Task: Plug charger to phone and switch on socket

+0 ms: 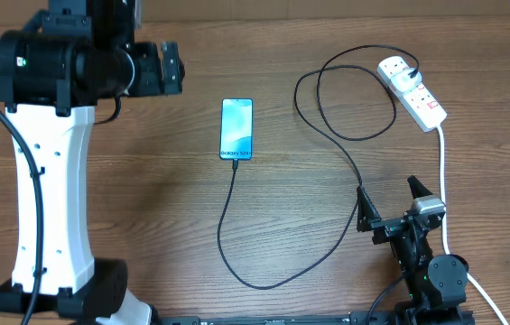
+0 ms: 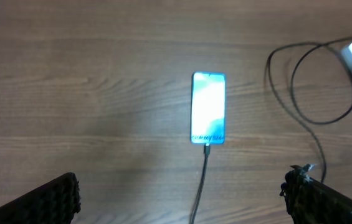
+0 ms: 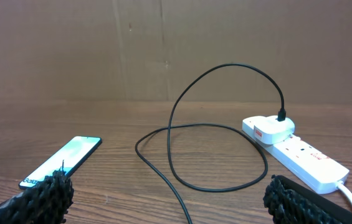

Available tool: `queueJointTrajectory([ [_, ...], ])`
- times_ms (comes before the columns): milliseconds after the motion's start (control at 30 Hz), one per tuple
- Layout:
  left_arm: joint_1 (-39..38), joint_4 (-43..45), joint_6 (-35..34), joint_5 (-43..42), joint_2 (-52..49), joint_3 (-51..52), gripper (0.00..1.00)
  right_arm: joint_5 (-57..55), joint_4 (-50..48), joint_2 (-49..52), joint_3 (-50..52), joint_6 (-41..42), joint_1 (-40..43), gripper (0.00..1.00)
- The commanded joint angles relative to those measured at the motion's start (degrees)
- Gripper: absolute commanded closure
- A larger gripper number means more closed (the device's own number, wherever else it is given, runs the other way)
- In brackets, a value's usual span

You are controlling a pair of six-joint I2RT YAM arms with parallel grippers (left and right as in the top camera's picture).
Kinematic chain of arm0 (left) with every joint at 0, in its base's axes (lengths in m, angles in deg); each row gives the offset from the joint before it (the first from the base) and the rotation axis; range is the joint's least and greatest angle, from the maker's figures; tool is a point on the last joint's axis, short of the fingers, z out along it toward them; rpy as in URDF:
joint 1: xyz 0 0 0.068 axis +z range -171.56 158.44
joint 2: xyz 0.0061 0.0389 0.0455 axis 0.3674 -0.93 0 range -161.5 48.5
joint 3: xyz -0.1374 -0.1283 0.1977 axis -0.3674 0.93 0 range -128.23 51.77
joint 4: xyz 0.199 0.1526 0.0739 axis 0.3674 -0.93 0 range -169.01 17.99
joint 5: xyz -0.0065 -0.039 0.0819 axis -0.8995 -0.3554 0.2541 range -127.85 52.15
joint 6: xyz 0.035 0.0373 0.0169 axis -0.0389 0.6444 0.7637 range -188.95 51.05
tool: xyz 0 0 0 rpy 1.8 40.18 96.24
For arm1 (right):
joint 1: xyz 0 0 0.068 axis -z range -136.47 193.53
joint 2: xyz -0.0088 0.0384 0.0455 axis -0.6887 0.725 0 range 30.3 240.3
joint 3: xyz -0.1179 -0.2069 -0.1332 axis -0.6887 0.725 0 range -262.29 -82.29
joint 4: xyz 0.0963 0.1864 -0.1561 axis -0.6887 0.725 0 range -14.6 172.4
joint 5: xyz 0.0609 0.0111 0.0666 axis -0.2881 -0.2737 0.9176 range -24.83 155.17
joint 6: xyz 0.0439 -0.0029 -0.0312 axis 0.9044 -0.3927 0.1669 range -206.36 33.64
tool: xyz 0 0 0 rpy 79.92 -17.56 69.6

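Charger, a long thin black cable (image 3: pixel 232 64), is running from its white plug (image 1: pixel 397 68), which is sitting in the end outlet of the white oblong power strip (image 1: pixel 423 104), across the wooden desk (image 1: pixel 146 181) to the bottom edge of the blue-screened black-edged smartphone (image 1: pixel 236 129) lying flat mid-desk. Left gripper (image 2: pixel 179 186) is hovering high to the left of the phone, jaws wide apart, empty. Right gripper (image 1: pixel 388 204) is raised above the desk near the front edge, jaws spread, holding nothing, one finger roughly above the cable.

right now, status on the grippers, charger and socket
Left gripper and right gripper open, empty. Thin black charger cable reaches end of blue-screened black phone; its white plug sits in the white oblong power strip. On or off unreadable. Nothing blocking.
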Motion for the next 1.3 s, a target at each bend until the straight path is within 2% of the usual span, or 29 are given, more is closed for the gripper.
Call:
queueJointTrajectory([
  [0, 0.3, 3.6, 0.1, 1.9, 7.8, 9.3, 0.00, 0.1, -0.5, -0.7, 0.6, 0.2, -0.1, 0.00],
  [167, 0.3, 13.2, 0.1, 3.5, 18.2, 25.5, 0.00, 0.1, -0.5, -0.7, 0.6, 0.2, -0.1, 0.00],
  [400, 0.3, 15.9, 0.0, 7.4, 30.4, 41.0, 0.00, 0.1, -0.5, -0.7, 0.6, 0.2, -0.1, 0.00],
  [533, 0.3, 20.8, 0.1, 7.4, 37.2, 49.0, 0.00, 0.1, -0.5, -0.7, 0.6, 0.2, -0.1, 0.00],
  [700, 0.5, 35.5, 0.1, 6.5, 47.8, 63.1, 0.00, 0.1, -0.5, -0.7, 0.6, 0.2, -0.1, 0.00],
  [900, 5.2, 50.6, 0.0, -2.3, 61.8, 80.0, 0.00, 0.1, -0.5, -0.7, 0.6, 0.2, -0.1, 0.00],
  [1000, 7.1, 52.8, 0.1, -3.5, 66.2, 84.9, 0.00, 0.1, -0.5, -0.7, 0.6, 0.2, -0.1, 0.00],
  [1267, 7.5, 53.6, 0.5, -3.3, 68.7, 89.2, 0.00, 0.1, -0.5, -0.7, 0.6, 0.2, -0.1, 0.00],
])
